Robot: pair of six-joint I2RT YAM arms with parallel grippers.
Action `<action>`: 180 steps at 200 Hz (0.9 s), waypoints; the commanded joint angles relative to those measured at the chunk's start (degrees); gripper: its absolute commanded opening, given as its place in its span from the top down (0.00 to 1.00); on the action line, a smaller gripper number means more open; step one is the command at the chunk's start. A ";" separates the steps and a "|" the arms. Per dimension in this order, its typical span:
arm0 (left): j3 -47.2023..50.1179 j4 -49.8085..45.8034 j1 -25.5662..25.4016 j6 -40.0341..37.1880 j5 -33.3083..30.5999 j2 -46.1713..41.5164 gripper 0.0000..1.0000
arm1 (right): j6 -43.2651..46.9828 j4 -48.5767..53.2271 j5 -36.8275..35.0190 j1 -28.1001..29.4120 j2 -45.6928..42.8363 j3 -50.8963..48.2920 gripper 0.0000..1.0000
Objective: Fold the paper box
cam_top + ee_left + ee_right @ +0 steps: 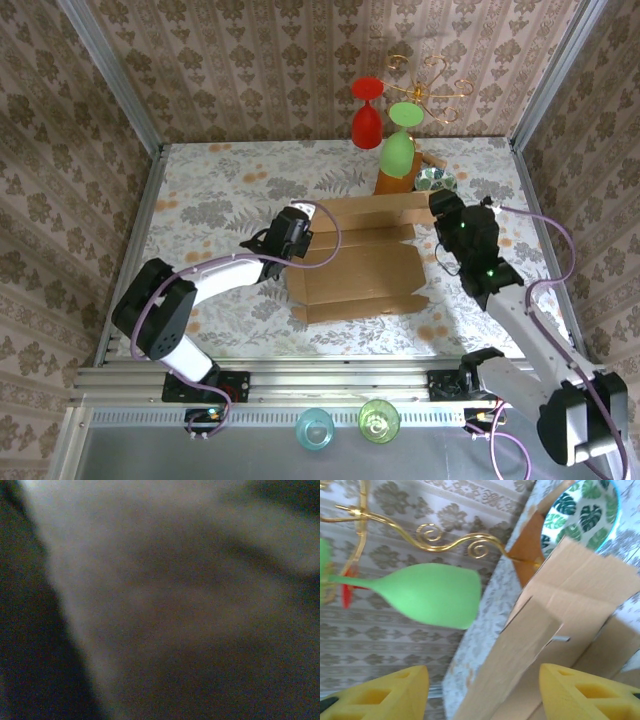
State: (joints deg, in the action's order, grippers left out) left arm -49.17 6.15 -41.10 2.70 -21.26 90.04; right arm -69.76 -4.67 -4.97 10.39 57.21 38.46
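Between the clenched left gripper (297,232) and the released right gripper (480,700) the paper box (360,280) lay mostly flat; only its far panel stood raised; most folds apparently remained.

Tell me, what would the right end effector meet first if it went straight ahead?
The right end effector is open, and a raised flap of the paper box stands before its gap, so probably that flap. Depth is unclear.
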 commanded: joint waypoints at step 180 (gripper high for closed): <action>-0.20 -3.16 2.02 -2.44 5.87 -1.49 1.00 | 26.08 7.80 26.63 -6.09 23.39 14.59 0.40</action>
State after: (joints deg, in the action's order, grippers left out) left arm -49.01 5.39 -39.27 1.37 -15.90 89.49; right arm -43.68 1.74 20.05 3.90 81.10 52.93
